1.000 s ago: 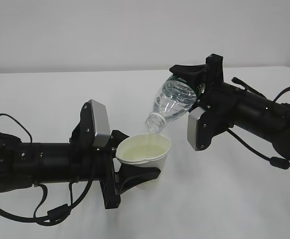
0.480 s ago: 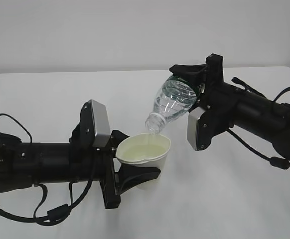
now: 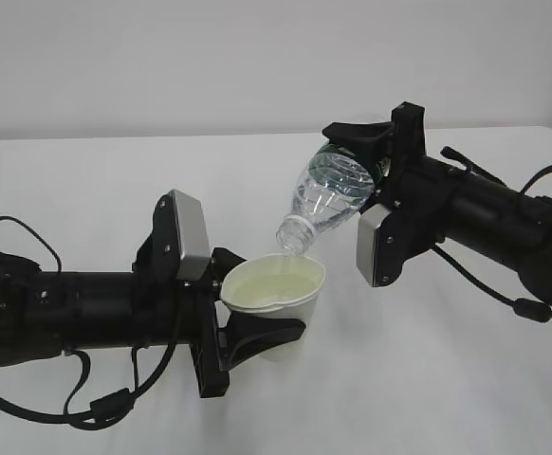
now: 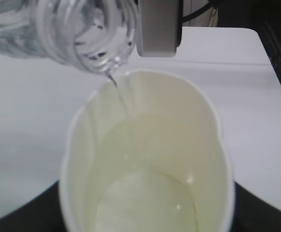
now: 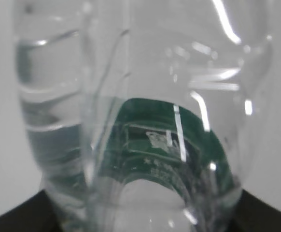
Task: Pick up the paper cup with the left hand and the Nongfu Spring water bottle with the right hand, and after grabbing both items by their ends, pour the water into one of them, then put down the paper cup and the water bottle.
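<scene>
Left claw (image 3: 248,327) nearest, low over the white counter (image 3: 428,379), pinching the cup (image 3: 274,305) round its lower body, cup upright and lifted. Cup rim squeezed slightly oval in the left wrist view, pale cream inside, water (image 4: 145,203) pooled at the bottom. Thin stream runs from the bottle mouth down the cup's inner wall. Bottle (image 3: 325,194) tilted mouth-down, its mouth just above the cup's far rim, no cap. Right claw (image 3: 376,152) behind it, clamped on the bottle's base end. Dark green label (image 5: 155,140) seen through the clear ribbed plastic in the right wrist view; white lettering there, too blurred to read. Pale wall behind.
</scene>
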### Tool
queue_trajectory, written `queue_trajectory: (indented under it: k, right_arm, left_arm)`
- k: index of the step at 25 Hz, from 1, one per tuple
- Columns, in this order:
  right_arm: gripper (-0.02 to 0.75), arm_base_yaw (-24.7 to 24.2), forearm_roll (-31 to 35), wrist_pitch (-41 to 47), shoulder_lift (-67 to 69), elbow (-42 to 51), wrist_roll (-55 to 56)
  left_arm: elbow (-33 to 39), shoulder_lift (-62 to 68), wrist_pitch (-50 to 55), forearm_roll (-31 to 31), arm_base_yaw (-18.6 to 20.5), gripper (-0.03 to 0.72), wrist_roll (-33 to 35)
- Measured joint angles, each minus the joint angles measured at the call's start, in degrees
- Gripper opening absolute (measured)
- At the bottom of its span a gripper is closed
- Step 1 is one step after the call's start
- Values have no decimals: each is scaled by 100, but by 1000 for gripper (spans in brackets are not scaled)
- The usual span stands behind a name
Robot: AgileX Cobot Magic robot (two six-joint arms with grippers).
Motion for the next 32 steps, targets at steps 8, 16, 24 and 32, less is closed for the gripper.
queue_trajectory:
  k: [8,16,24,32]
  right_arm:
    - [419,0,0,0,0,0,-10]
    - [419,0,0,-4,0,0,154]
    - [419,15,11,-4,0,0,617]
    - [419,15,11,-4,0,0,1153]
  left_arm:
    - [0,0,0,0,0,420,0]
    - [0,0,8,0,0,420,0]
    - [0,0,8,0,0,420,0]
    - [0,0,8,0,0,420,0]
